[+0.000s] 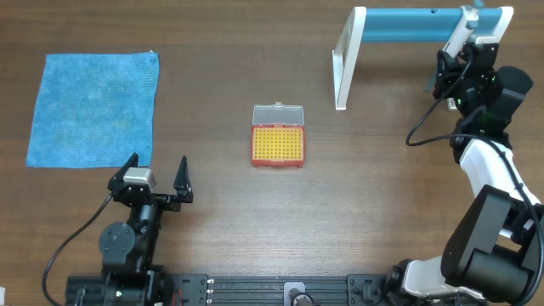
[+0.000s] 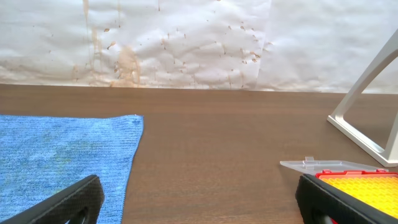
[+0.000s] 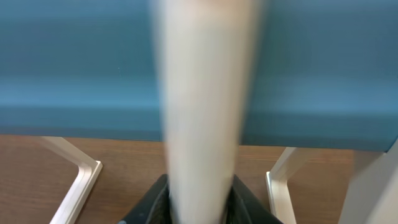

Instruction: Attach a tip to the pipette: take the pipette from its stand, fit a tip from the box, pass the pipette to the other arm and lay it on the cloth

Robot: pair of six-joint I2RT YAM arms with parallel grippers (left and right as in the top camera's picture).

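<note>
While the right gripper (image 3: 199, 202) is clamping the white pipette (image 3: 205, 106) — its shaft sitting between the fingers, up against the blue stand (image 1: 408, 25) — the left gripper (image 1: 155, 167) is resting with fingers apart beside the cloth (image 1: 93, 110); the tip box (image 1: 278, 144) is lying well apart from both.

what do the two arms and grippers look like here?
Left arm: all black, silvery camera block at the wrist, black cable looping off its side. Right arm: white links, black joints, black cable loop. Left gripper: two black tapered fingers. Right gripper: black too.
</note>
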